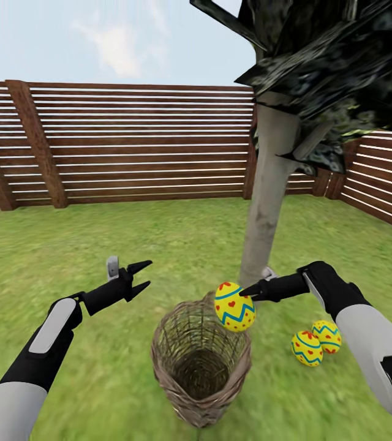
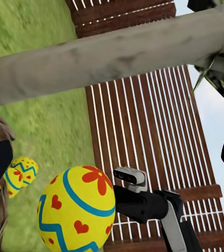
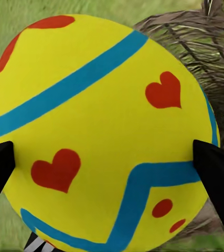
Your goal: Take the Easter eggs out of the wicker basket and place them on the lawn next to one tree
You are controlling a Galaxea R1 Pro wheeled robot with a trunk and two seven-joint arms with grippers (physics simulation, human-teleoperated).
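Held egg [image 1: 234, 307]: yellow, blue zigzag, red hearts; clamped between right fingers [image 1: 249, 290], above basket rim at its 2 o'clock side.
Same egg, wrist views: large and close [image 3: 104, 136], dark fingertips [image 3: 216, 173] pressed at both flanks; also seen from left arm [image 2: 77, 210].
Grounded eggs: two, touching each other, [image 1: 307, 348] and [image 1: 326, 336], on lawn [image 1: 98, 245] at 4 o'clock from trunk base.
Wicker basket [image 1: 199, 361]: upright on grass, interior apparently empty, at 6 o'clock from trunk.
Tree [image 1: 269, 196]: pale trunk, dark leaf clumps overhead, just behind basket.
Left fingers [image 1: 141, 275]: parted, holding nothing, hovering at 10 o'clock from basket.
Fence [image 1: 128, 141]: horizontal brown slats, far edge of garden.
Step in hand: probably carrying third and last egg out of basket toward tree.
Next move calls for: swing toward 3 o'clock, lower beside the pair, release near ground to limit rolling.
Risk: egg dropping back into basket if released too early.
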